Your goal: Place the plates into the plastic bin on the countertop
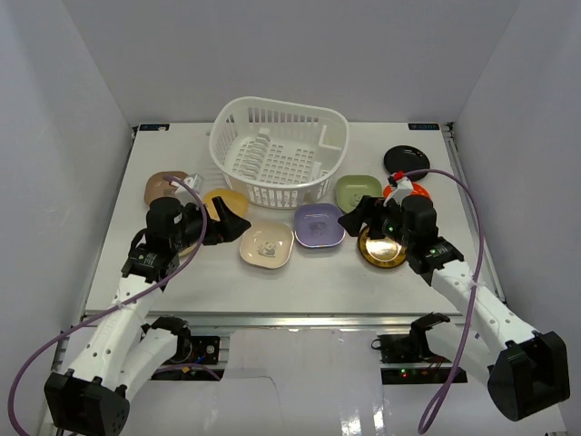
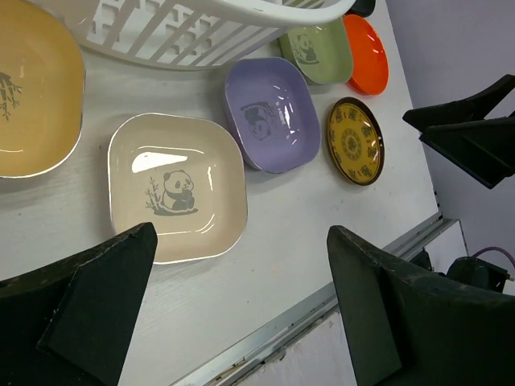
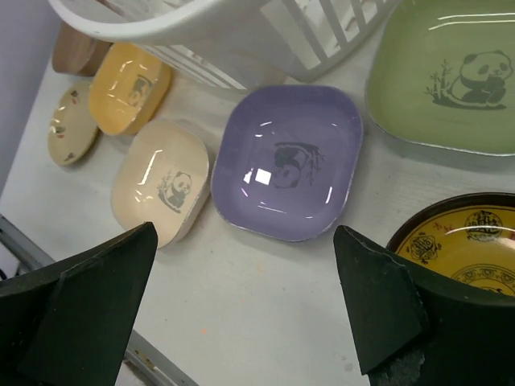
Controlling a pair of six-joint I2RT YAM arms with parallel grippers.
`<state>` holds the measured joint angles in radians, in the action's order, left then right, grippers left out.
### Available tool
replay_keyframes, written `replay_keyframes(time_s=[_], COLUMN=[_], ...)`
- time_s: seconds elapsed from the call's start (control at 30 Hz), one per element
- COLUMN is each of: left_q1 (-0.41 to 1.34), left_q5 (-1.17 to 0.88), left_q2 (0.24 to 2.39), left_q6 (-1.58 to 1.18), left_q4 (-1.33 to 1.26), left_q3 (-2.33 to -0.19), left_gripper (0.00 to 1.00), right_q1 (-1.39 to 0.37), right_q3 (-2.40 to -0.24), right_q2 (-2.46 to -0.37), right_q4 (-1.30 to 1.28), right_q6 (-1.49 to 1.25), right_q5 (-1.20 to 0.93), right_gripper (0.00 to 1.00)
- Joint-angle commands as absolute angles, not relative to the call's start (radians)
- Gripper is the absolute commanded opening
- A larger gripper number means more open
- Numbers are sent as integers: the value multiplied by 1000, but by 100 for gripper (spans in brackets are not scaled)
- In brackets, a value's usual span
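Observation:
The white plastic bin stands at the back middle of the countertop. Before it lie a brown plate, yellow plate, cream plate, lavender plate, green plate, black plate, orange-red plate and patterned gold plate. My left gripper is open and empty, hovering between the yellow and cream plates. My right gripper is open and empty, between the lavender and gold plates.
White walls close in the left, right and back. The table's metal front edge runs just below both grippers. A small pale patterned dish lies by the yellow plate. The bin's lattice wall rises just behind the plates.

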<state>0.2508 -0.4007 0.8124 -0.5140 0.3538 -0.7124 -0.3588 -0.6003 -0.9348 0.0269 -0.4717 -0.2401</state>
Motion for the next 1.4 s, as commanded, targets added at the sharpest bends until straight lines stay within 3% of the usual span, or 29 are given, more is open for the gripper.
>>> replay_keyframes(time_s=[0.0,0.67,0.83,1.03,1.1,1.17,1.2,1.37], left_q1=[252,252,253,261,267,278,284,325], left_q5=[-394,-296,-290,-209,-201,-203,-192,-158], left_q2=[808,1041,1106,1144,1176,1201,1216,1259], left_q6=[-497,-597,-618,-646,-655,-661,-666,-669], left_q4=[383,502,474,391,368,347,341,325], left_q3=[-744,-680,-655,-621,-614,-620,-627,-658], left_gripper=[98,98,92,84,82,81,81,80], right_q1=[-399,-508,-509,-508,-509,-509,-509,-528], right_q3=[-618,-701,-718,-716,-701,-684,-677,-595], right_q2=[-962,-1351,-1425,-1477,-1474,-1459,-1447,-1258], right_q4=[17,70,109,158,173,173,169,54], right_q6=[-414,-374,-391,-403,-403,-405,-405,-365], right_q5=[-77,66,90,141,156,164,164,126], right_gripper=[96,77,72,54,41,16,11,8])
